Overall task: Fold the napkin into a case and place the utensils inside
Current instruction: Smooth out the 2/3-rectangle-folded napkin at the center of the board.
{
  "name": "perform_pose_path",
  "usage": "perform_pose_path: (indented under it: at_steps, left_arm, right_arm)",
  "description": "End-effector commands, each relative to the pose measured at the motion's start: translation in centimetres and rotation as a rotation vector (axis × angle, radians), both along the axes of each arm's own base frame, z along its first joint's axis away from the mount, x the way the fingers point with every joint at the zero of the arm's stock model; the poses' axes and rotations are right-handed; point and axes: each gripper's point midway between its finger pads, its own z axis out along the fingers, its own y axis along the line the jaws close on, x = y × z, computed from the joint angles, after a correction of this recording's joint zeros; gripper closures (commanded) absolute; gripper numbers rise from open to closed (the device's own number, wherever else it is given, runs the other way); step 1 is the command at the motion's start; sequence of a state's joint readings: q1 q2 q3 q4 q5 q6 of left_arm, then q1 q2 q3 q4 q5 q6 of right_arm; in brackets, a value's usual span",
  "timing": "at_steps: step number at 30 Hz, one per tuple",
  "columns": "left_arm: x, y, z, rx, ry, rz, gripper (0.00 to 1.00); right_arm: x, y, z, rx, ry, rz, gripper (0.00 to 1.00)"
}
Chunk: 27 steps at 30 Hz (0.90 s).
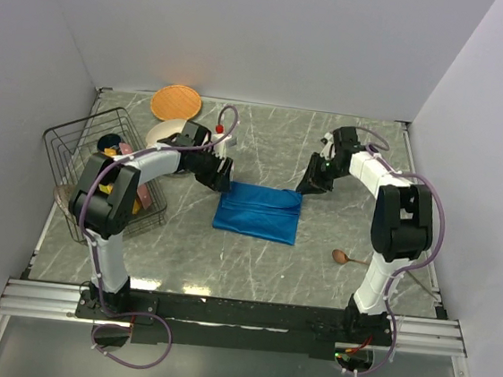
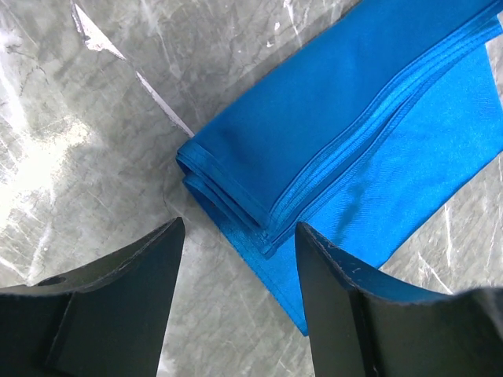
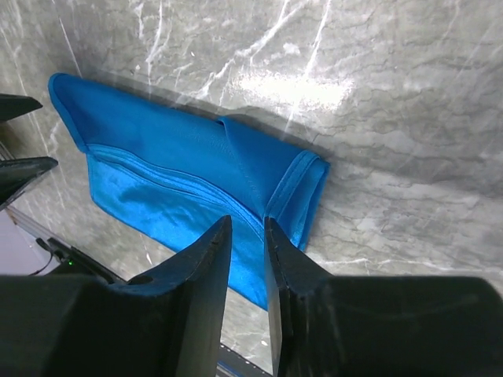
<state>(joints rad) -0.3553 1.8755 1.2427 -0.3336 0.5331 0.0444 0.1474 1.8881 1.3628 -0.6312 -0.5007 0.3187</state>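
Saw the napkin (image 1: pixel 258 211) lying folded on the table (image 1: pixel 327 151) between both arms, looked soft, thin, slippery, likely best pinched at a layered corner — left gripper (image 2: pixel 240 228) spread wide, holding nothing, right gripper (image 3: pixel 247 224) nearly closed, hold unclear.

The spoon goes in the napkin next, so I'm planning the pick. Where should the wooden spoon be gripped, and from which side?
Probably the thin handle just behind the bowl of the wooden spoon, from straight above, closing across its width. It lies flat on the table, and farther along the handle passes behind the right arm.
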Motion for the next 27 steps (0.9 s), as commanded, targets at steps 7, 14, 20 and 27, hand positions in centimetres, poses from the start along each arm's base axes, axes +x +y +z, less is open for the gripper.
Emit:
perform_pose_path:
  at_steps: [7, 14, 20, 27]
  left_arm:
    - [1.3, -0.2, 0.7, -0.04, 0.042, 0.064, 0.38]
    - [1.6, -0.4, 0.1, -0.044, 0.066, 0.076, 0.4]
    - [1.8, -0.5, 0.2, -0.044, 0.065, 0.079, 0.4]
    - [2.0, -0.4, 0.2, -0.038, 0.065, 0.086, 0.4]
  right_arm:
    - [-2.2, 0.3, -2.2, 0.036, 0.1, 0.009, 0.78]
    - [-2.4, 0.4, -3.0, 0.03, 0.116, 0.019, 0.84]
    - [-0.8, 0.8, 1.3, 0.056, -0.008, 0.066, 0.67]
    - [0.2, -0.3, 3.5, 0.01, -0.098, 0.051, 0.64]
